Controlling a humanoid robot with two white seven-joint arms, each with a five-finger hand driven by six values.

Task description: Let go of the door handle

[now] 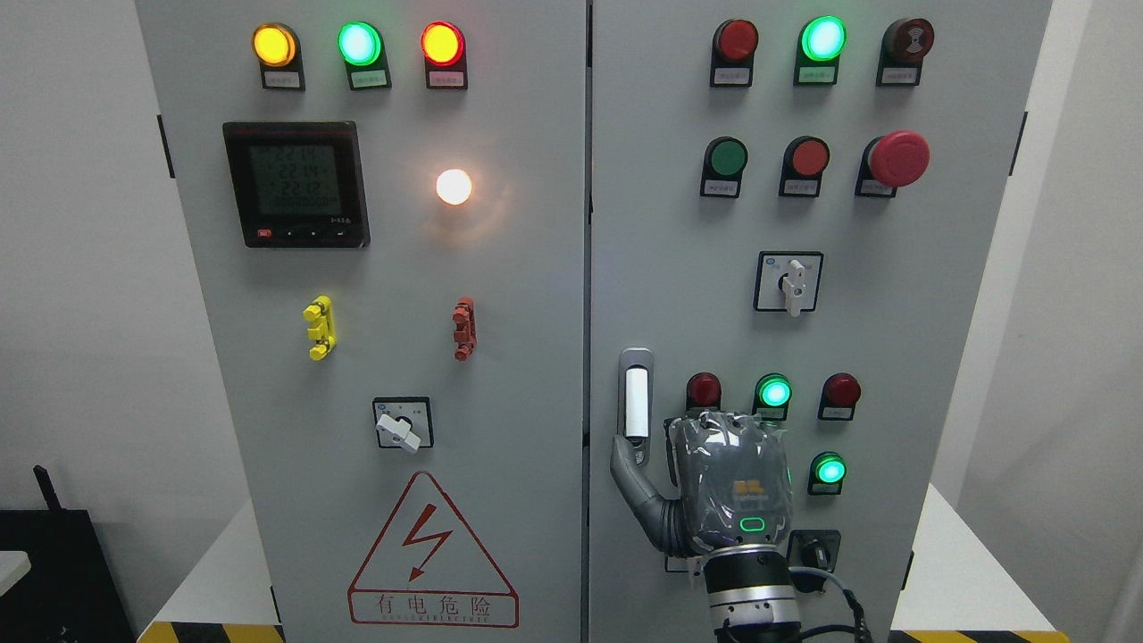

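Door handle (636, 397) is sitting near the right door's (938, 357) left edge; the right hand (723, 487) is resting beside it, thumb extended, gripping nothing.

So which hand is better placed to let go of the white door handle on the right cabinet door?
The right hand: its arm enters bottom right, and its grey thumb reaches up to the lower end of the white door handle in its grey recess. No left hand is in view.

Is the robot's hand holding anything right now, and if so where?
Nothing is clearly gripped. The right hand is at the door handle, its thumb reaching to the handle's lower end.
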